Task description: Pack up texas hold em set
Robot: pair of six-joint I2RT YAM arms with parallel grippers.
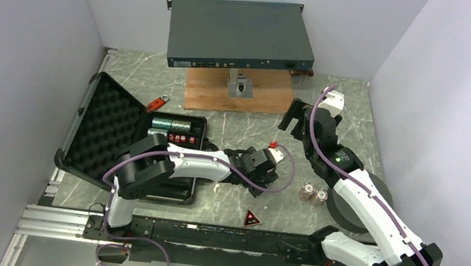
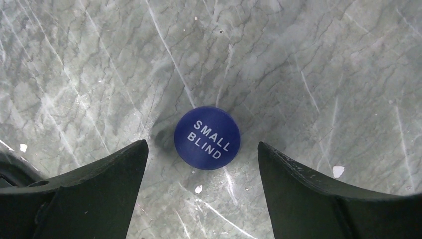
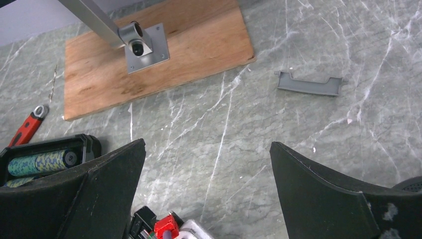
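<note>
Grey marbled table (image 1: 247, 128) carries the whole set. At its left edge the black case (image 1: 107, 123) lies open, foam lid thrown back and chips already in the tray.

At the table's middle your left gripper (image 2: 201, 144) hangs over the blue disc (image 2: 207, 138), jaws wide and the disc lying flat between the fingertips, touching neither. It sits a little beyond the tips, so ease forward until the pads flank its widest part, then go down. I can't tell how far the tips are off the stone, so lower slowly. The disc looks thin: close evenly on its rim or it will likely skate away.

Toward the near edge lies the red triangle marker (image 1: 251, 218), and right of it stand the short chip stacks (image 1: 312, 195). Your right gripper (image 3: 207, 143) is spread wide and empty, well clear.
</note>
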